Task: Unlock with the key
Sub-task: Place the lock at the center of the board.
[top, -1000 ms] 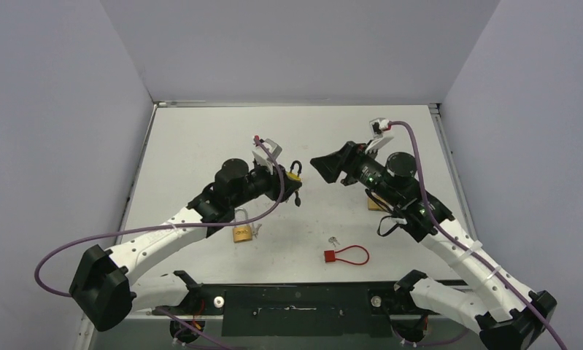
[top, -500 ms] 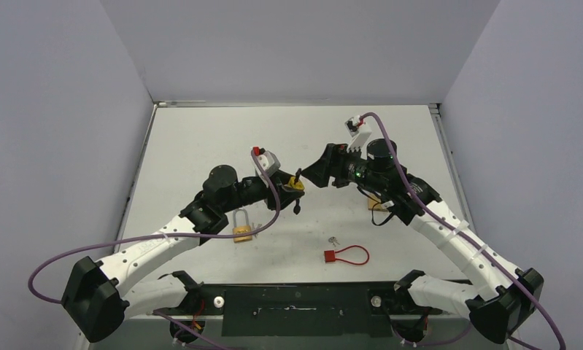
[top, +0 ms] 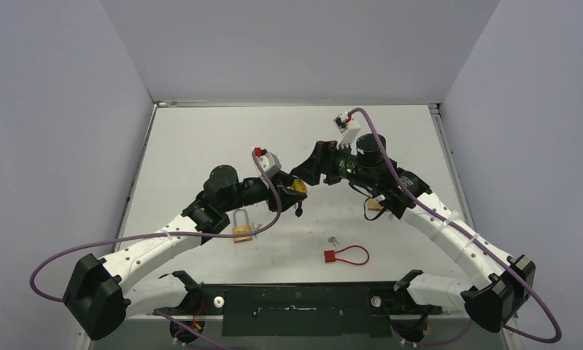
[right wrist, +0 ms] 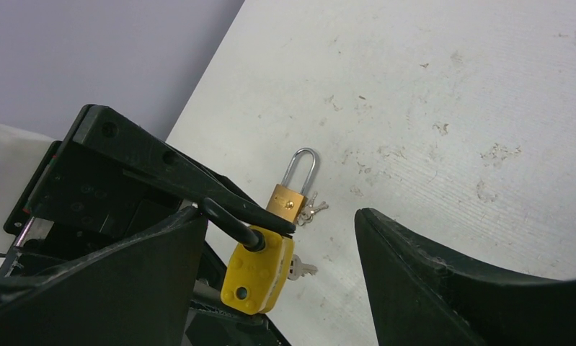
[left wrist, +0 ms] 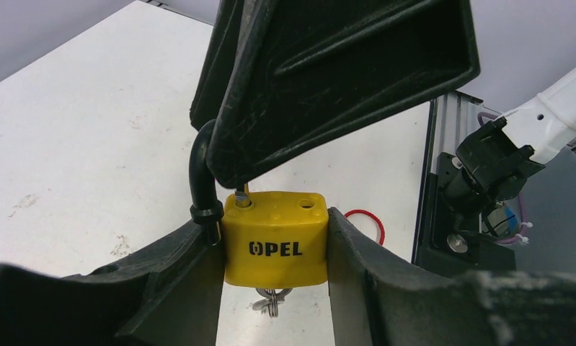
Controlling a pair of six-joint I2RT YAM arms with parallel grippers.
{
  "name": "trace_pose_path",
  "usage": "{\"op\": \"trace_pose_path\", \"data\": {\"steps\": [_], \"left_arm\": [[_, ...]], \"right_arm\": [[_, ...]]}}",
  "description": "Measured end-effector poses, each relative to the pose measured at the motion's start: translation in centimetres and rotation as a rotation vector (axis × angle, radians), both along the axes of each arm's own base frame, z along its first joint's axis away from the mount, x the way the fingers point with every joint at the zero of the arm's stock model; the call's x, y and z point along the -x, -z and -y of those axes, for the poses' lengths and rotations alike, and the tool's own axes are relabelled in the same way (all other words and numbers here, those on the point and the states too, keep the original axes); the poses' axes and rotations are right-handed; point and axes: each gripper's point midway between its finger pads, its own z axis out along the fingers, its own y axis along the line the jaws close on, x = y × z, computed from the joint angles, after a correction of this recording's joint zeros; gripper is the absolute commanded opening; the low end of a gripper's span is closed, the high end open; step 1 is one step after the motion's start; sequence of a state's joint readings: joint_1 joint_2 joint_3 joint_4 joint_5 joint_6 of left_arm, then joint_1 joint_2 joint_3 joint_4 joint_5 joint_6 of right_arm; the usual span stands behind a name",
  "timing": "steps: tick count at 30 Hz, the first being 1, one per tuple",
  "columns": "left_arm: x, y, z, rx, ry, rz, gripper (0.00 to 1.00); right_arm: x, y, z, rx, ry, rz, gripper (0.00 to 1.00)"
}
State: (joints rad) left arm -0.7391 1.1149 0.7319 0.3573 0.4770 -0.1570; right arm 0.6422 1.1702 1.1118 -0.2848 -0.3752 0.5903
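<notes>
Right jaws closer now, wide, perhaps against the yellow padlock (left wrist: 274, 241).

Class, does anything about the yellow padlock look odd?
Yes. On the yellow padlock held by the left gripper, the black shackle sits in one top hole only; the other hole is bare, so it looks already open.

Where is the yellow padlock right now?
The yellow padlock is held in the left gripper near the table's middle in the overhead view, the open right gripper at its black shackle.
</notes>
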Motion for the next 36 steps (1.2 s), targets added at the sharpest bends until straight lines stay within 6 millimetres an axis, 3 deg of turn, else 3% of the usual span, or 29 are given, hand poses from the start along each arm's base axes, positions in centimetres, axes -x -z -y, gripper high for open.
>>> {"op": "trace_pose_path", "data": {"steps": [7, 8, 9, 12, 14, 17, 19, 25, 30, 36], "left_arm": [[-0.6, 0.9, -0.4, -0.006, -0.05, -0.034, 0.0], [-0.8, 1.1, -0.5, -0.011, -0.066, -0.042, 0.0], [-1.1, 1.4, -0.7, -0.015, -0.084, -0.053, 0.0], [-1.4, 2.2, -1.0, -0.021, -0.121, -0.081, 0.0], [-1.6, 2.8, -1.2, -0.021, -0.146, -0.114, 0.0], [-2.6, 4.2, -1.3, -0.033, -0.206, -0.18, 0.0], [-3.7, 6.1, -1.5, -0.073, -0.277, -0.256, 0.0], [-9.4, 12.7, -2.1, -0.232, -0.533, -0.499, 0.0], [-15.8, 16.8, -1.7, -0.305, -0.696, -0.625, 0.0], [-19.7, 21.4, -1.9, -0.388, -0.79, -0.733, 0.0]], "right_arm": [[-0.3, 0.4, -1.1, 0.016, -0.017, -0.003, 0.36], [-0.3, 0.4, -1.2, 0.017, -0.017, -0.005, 0.35], [-0.4, 0.5, -1.2, 0.019, -0.017, -0.001, 0.39], [-0.8, 0.5, -1.2, 0.022, -0.006, 0.017, 0.71], [-1.2, 0.5, -1.0, 0.026, 0.002, 0.033, 0.78], [-2.2, 0.4, -0.4, 0.038, 0.035, 0.059, 0.8], [-3.2, 0.6, 0.5, 0.052, 0.085, 0.067, 0.8], [-5.9, 2.8, 6.0, 0.124, 0.298, 0.052, 0.8], [-5.1, 5.1, 10.3, 0.167, 0.427, 0.015, 0.8], [-3.7, 8.8, 11.8, 0.178, 0.477, -0.071, 0.8]]}}
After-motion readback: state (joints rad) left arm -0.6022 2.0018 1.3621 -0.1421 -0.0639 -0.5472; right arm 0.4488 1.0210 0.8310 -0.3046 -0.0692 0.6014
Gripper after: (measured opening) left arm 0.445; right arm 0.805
